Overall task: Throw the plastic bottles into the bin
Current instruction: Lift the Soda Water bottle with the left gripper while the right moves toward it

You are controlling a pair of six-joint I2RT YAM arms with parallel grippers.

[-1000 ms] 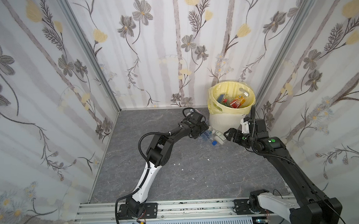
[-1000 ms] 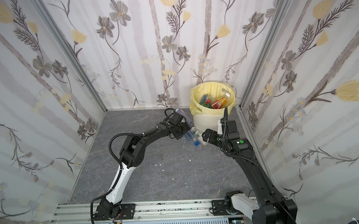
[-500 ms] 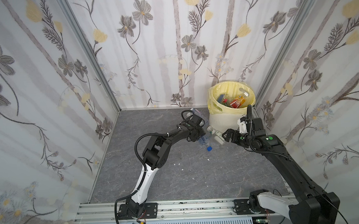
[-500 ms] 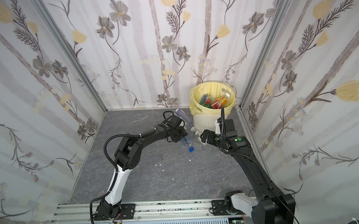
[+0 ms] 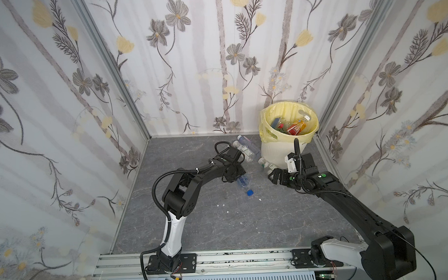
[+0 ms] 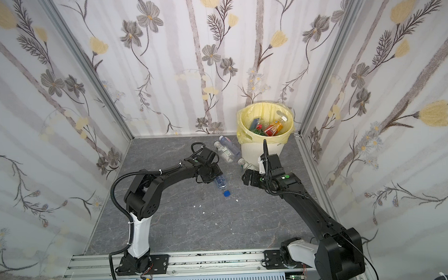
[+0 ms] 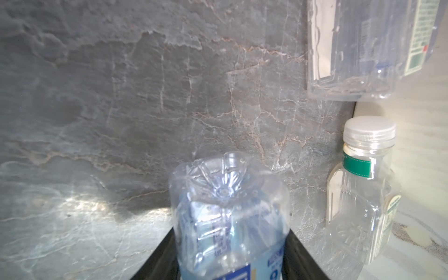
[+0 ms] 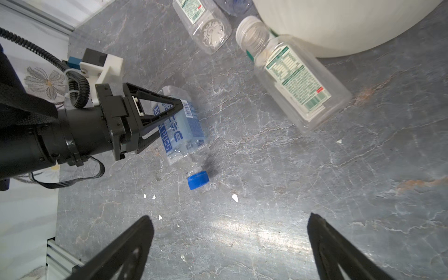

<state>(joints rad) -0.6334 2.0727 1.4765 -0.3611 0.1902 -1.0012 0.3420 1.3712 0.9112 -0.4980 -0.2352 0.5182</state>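
The bin (image 5: 277,151) is seen in both top views at the far right corner of the bench (image 5: 208,223), lined with a pale yellow bag (image 5: 265,130). Several bottles are piled inside it, among them an orange-red bottle (image 5: 298,124), with green and blue pieces beside it.

Three bottles are left lying on the bench near the bin's base. A white-capped bottle (image 8: 295,82) with a green-and-white label is set just beside the bin wall. Two clear bottles (image 5: 246,148) are laid side by side to its left.

The left pincer (image 8: 173,114) is closed around the body of a blue-labelled bottle (image 8: 181,131), which is tilted with its blue cap toward the bench. Whether the cap touches the bench cannot be told. The right pincer (image 8: 229,217) is held wide open over bare bench, nothing between its fingers.
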